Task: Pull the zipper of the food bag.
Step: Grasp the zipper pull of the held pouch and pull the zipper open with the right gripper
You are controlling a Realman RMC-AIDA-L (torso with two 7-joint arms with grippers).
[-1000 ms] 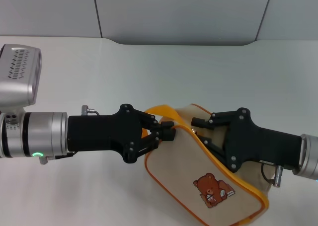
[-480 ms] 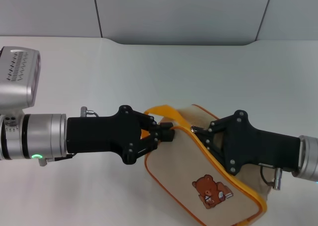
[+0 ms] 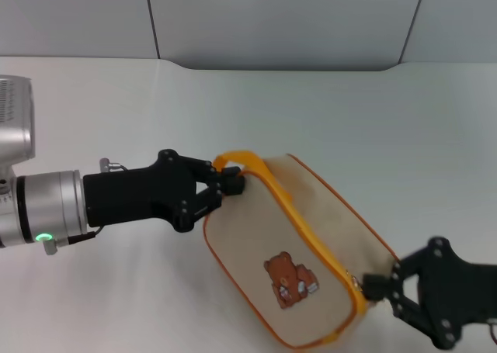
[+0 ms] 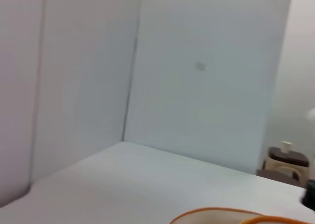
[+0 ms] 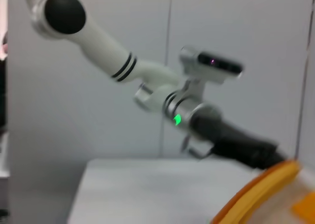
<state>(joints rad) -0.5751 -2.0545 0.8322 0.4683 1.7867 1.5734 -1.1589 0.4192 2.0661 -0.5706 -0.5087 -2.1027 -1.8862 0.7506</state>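
My right gripper (image 3: 373, 285) sits near the table's front-right corner, fingers pinched shut at the bag's (image 3: 295, 244) near right end. The zipper (image 3: 330, 240) pull shows as a small silver glint right at my fingertips; I appear to be gripping it, though the pull itself is mostly hidden between the pads.

My left gripper (image 3: 230, 184) comes in from the left edge of the table and is clenched on the orange strap (image 3: 233, 160) at the bag's far left end.

The bag lies on the white table (image 3: 349, 128), at the front and about midway between the left and right edges, running diagonally from the strap end back-left to the pull end front-right. Bear print (image 3: 289, 276) faces up on the near side panel. The zipper track runs along the bag's upper edge from the strap end to my right fingertips.

Right wrist view: orange bag edge (image 5: 256, 190) close up, left arm (image 5: 147, 81) beyond it. Left wrist view: a sliver of the orange edge (image 4: 231, 214) and the grey wall panels (image 4: 197, 76).
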